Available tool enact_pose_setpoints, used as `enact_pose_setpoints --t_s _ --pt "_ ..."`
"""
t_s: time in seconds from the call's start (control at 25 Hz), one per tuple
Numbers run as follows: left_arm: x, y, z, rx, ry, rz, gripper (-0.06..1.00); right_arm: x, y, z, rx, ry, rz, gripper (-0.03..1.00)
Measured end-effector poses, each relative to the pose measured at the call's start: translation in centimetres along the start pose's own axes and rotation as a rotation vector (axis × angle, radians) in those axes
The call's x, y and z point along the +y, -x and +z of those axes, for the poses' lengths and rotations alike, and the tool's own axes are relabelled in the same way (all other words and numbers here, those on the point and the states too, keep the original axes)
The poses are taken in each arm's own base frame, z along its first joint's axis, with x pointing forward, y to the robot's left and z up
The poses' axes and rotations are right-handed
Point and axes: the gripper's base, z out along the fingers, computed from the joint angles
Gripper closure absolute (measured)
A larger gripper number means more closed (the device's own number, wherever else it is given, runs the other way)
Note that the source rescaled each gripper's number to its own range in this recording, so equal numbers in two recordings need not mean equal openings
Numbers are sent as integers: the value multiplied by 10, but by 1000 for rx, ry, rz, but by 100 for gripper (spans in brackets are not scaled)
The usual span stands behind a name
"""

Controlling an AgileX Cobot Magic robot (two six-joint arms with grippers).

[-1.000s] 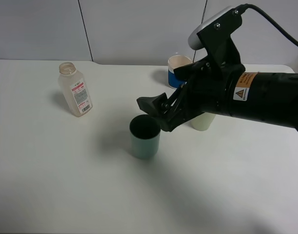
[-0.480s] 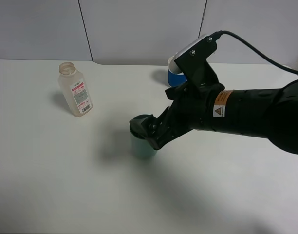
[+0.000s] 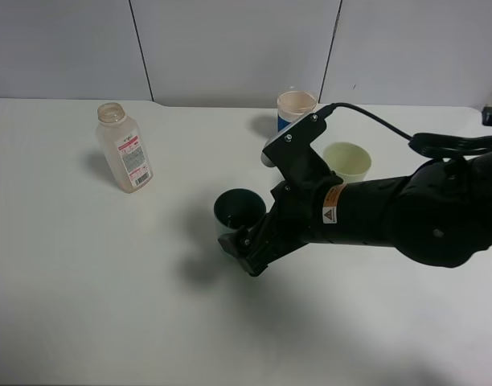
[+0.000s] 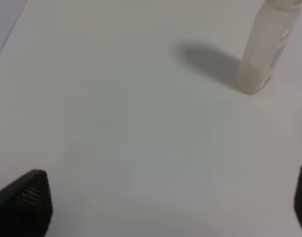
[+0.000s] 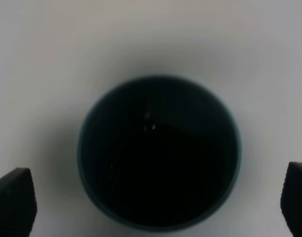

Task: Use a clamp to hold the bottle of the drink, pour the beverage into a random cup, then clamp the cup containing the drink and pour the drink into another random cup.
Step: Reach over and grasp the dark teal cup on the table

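The clear plastic bottle [image 3: 125,149], uncapped and with a red-and-white label, stands upright at the back left; it also shows in the left wrist view [image 4: 267,47]. A dark green cup [image 3: 239,207] stands mid-table. My right gripper [image 3: 244,237] is low at the cup's near side, open, with one finger on each side of it. The right wrist view looks straight down into the cup [image 5: 158,153], between the fingertips [image 5: 13,202]; its inside is too dark to read. My left gripper [image 4: 163,202] is open and empty over bare table, well short of the bottle.
A pale yellow-green cup [image 3: 346,161] stands just behind my right arm. A cup with a blue band [image 3: 294,108] stands at the back near the wall. The white table [image 3: 85,281] spreads wide to the left and front.
My right arm has dropped and swung forward, bringing the open gripper from above the green cup down around it. The pale cup is now uncovered. The bottle has not moved.
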Motion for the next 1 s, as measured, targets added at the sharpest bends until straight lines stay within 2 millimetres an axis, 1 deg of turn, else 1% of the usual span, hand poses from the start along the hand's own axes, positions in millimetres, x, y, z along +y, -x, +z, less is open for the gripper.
enact_pose_setpoints --t_s 0.48,0.56,0.84,1.0 --pt "0 0 0 0 -1 0 -5 2 -25 31 74 10 -57 -2" --pt "0 0 0 0 -1 0 -5 2 -28 32 59 11 -65 -2" --pt "0 0 0 0 -1 0 -5 1 -56 25 -91 -2 -85 -2" --pt "0 0 0 0 -1 0 -5 -5 -64 28 -144 -72 -79 -2"
